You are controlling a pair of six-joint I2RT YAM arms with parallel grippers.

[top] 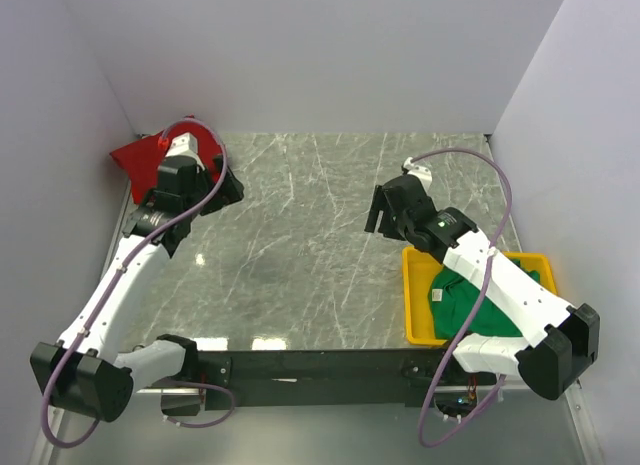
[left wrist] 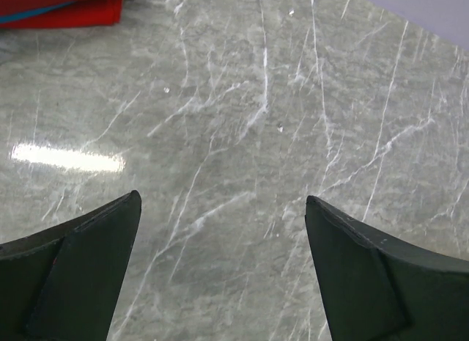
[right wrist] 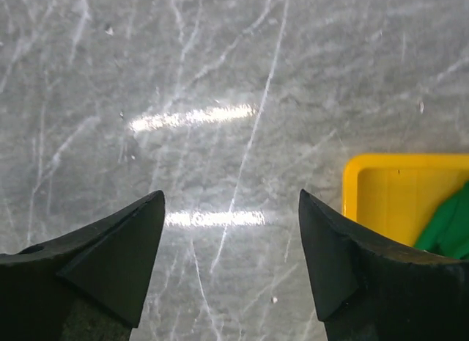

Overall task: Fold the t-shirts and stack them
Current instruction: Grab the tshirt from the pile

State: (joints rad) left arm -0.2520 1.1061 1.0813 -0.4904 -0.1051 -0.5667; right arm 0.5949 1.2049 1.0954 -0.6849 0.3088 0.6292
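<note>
The red t-shirt [top: 138, 155] lies folded at the table's far left corner, partly under my left arm. In the left wrist view it shows as a folded red edge [left wrist: 66, 9] at the top left. The green t-shirt [top: 470, 307], with a small white label, lies crumpled in the yellow tray [top: 410, 295]; the right wrist view catches a corner of it [right wrist: 451, 227]. My left gripper [top: 226, 190] [left wrist: 223, 202] is open over bare table, just right of the red shirt. My right gripper [top: 380, 211] [right wrist: 231, 198] is open over the table, just beyond the tray's far left corner.
The yellow tray [right wrist: 381, 187] stands at the near right, partly under my right arm. White walls close in the grey marble table [top: 310, 235] on the left, back and right. A dark rail runs along the near edge.
</note>
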